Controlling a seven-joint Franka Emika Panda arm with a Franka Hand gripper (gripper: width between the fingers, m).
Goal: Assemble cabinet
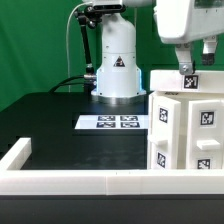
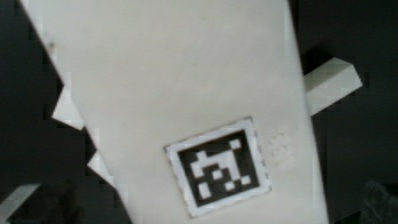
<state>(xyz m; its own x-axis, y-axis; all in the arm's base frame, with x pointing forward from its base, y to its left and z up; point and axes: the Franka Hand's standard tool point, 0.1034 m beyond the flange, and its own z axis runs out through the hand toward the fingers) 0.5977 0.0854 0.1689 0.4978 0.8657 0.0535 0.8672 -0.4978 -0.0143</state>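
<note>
The cabinet [image 1: 185, 130] stands at the exterior view's right on the black worktop [image 1: 50, 120], close against the low white frame [image 1: 60, 180] that borders the near edge. That position probably keeps it from sliding when pressed from above. Its white faces show seams and several tags, so it looks like a body with two doors standing at its front, though the joints are too blurred to tell whether they are seated. The pincer [image 1: 192, 64] hangs directly over the cabinet's top, just above a tagged piece [image 1: 190, 82]. Its jaws are wide open, not closed on that piece, and the fingers stand out against the green background. In the wrist view a long white face of the cabinet [image 2: 160, 80] fills the picture at a tilt, with one tag [image 2: 222, 165] on it and a small white stub [image 2: 329, 80] jutting out beside it. This fits an arm aligned over the top for pressing or grasping. The cabinet is hollow, but neither view looks inside, so its contents are unknown. Inside the frame, the marker board [image 1: 118, 122] lies flat in front of the robot base [image 1: 115, 65], reaching nearly to the cabinet's left edge in the picture.
</note>
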